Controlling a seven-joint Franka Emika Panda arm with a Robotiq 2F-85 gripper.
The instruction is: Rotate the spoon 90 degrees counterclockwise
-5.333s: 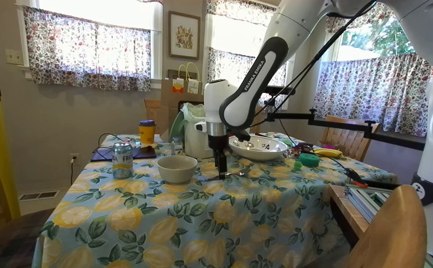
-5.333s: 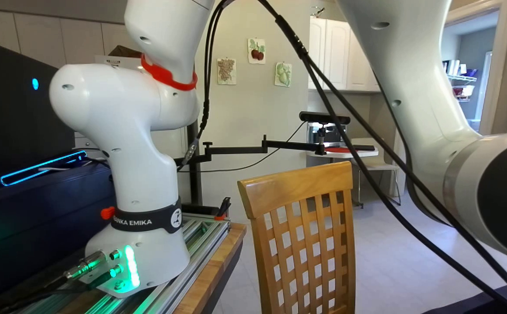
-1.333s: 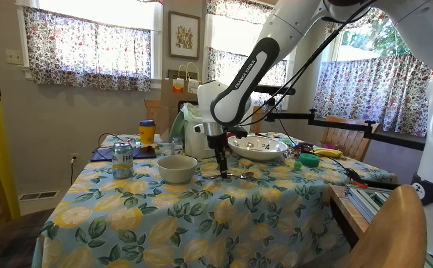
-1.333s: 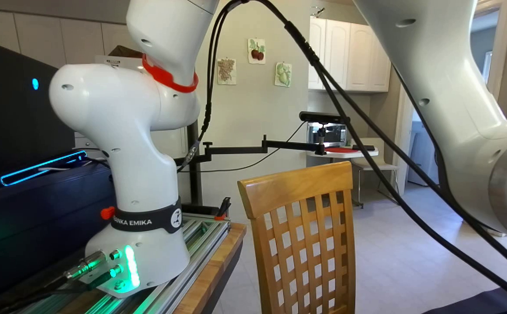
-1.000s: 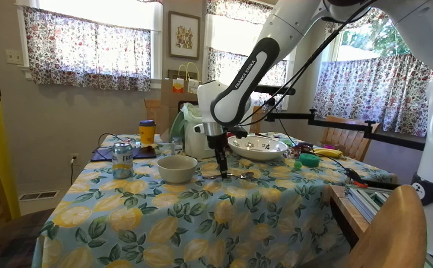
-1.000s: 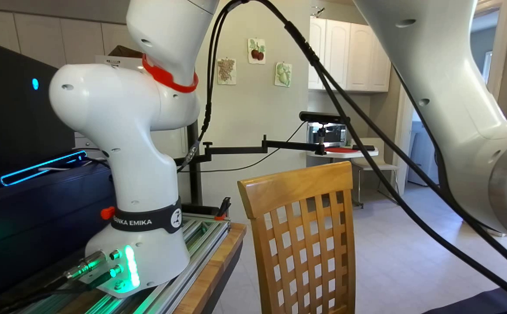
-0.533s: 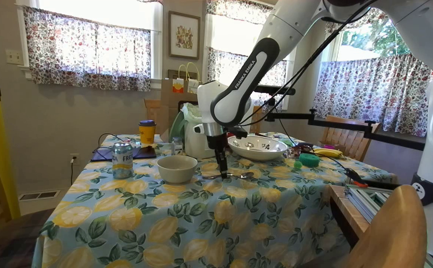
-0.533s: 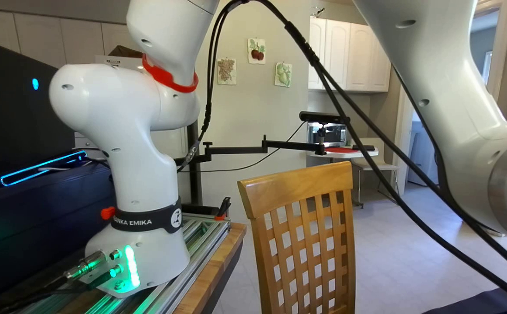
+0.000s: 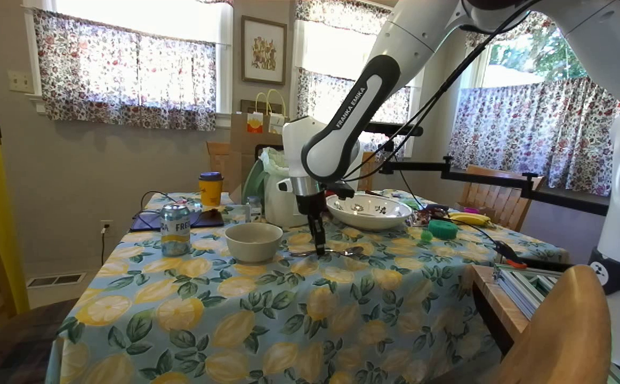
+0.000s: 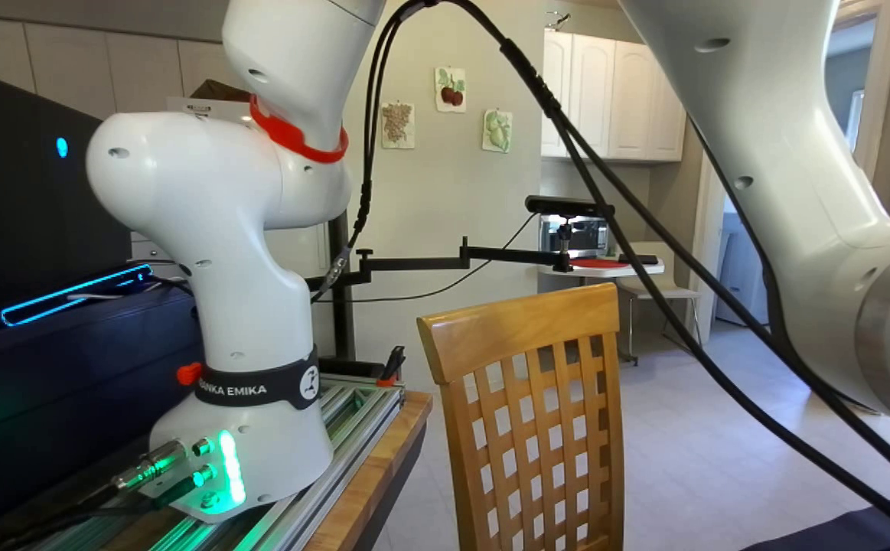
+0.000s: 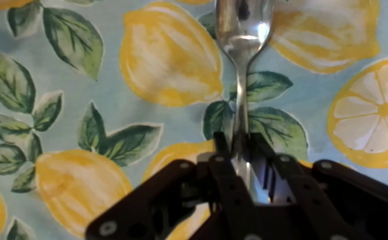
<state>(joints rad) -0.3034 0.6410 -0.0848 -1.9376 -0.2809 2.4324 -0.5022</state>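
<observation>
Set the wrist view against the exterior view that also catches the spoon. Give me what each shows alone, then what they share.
Only the wrist view: the spoon seen from above, running between the jaws of the gripper; whether they clamp it, I can't tell.

Only the exterior view: the Franka Emika arm, the drink can, the small plain bowl, the wide patterned white bowl, the yellow lidded cup and the bananas.

Both: the spoon, the gripper and the lemon-print tablecloth.
</observation>
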